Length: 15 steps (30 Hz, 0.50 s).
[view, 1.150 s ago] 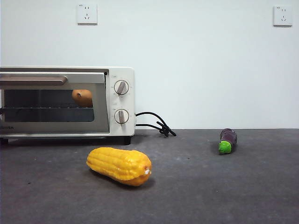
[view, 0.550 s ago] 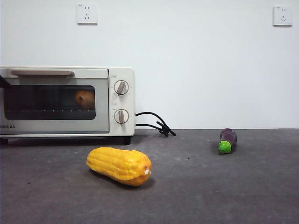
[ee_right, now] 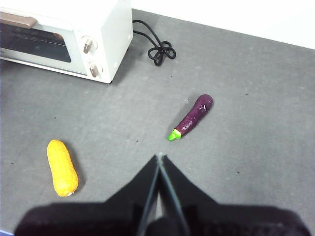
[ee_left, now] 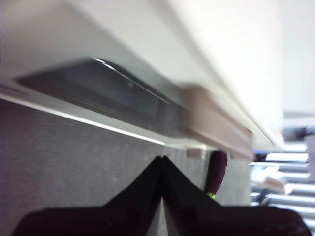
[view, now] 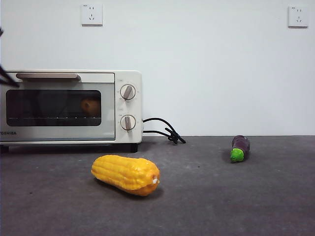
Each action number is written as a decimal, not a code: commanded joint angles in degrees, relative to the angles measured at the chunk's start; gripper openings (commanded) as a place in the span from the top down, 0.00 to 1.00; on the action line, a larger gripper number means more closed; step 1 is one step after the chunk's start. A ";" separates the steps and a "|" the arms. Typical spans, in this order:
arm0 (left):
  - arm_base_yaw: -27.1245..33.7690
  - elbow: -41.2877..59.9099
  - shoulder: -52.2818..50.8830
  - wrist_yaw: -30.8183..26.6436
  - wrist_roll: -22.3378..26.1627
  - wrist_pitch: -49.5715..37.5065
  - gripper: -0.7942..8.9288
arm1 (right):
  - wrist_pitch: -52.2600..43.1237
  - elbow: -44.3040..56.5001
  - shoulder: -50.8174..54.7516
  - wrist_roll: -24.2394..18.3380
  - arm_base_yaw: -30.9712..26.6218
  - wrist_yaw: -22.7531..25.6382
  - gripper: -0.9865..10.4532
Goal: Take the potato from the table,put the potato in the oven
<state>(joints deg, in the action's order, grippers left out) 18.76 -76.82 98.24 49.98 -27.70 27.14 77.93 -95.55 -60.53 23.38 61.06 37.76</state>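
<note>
- Potato (view: 90, 105) sits inside the oven (view: 123, 142), dimly visible through the dark glass door, toward the right end of the window, apparently on the rack.
- Oven door reads as shut in the front view: glass upright, bar handle (view: 47, 76) along the top edge. Oven stands at the far left of the table (view: 221, 196), cord (view: 165, 130) trailing right from its side.
- Left gripper (ee_left: 162, 164): jaws pressed together, tips meeting, nothing between them. I see it close in front of the oven door, near the handle end; the wrist picture is blurred, so I cannot tell whether the tips touch the door.
- Front view shows only a thin dark sliver at the far left edge beside the oven; I judge that to be the left arm.
- Right gripper (ee_right: 159, 158): jaws pressed together, empty, hanging high over the table and well apart from the oven. It looks to be waiting.
- Corn cob (view: 126, 174) lies on the table near me, in front of the oven's right end. Eggplant (view: 239, 148) lies farther right, green tip toward the near side. Neither belongs to the task.
- Progress, my judgement: pick and place are done, potato is off the table and in the oven, door closed. What is left is only clearing the left arm from the oven front.
- Risk, as I judge it: a careless retreat could catch the handle and pull the door open.
</note>
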 commanded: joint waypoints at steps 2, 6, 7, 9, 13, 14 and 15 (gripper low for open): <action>-2.40 0.22 -7.17 -3.30 7.56 3.15 0.93 | 1.20 0.37 -0.04 0.63 0.04 0.39 0.91; -6.05 0.22 -15.74 -6.38 11.56 6.25 0.93 | 1.20 0.35 -0.04 0.59 0.07 0.39 0.91; -7.15 0.22 -18.03 -7.06 12.33 6.95 0.93 | 1.20 0.37 -0.04 0.59 0.07 0.39 0.91; -9.40 0.22 -22.27 -8.11 13.86 8.07 0.92 | 1.20 0.35 -0.04 0.59 0.04 0.42 0.91; -14.47 0.22 -30.47 -7.58 15.89 9.46 0.92 | 1.20 0.35 -0.04 0.59 0.04 0.42 0.91; -15.45 0.20 -32.22 -7.56 15.87 10.21 0.92 | 1.20 0.35 -0.04 0.59 0.04 0.42 0.91; -16.50 0.20 -34.14 -7.58 15.85 10.78 0.92 | 1.20 0.35 -0.04 0.61 0.04 0.42 0.91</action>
<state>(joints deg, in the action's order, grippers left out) 2.85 -76.82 65.34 42.41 -13.43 37.52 77.93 -95.55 -60.51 23.38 61.06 37.76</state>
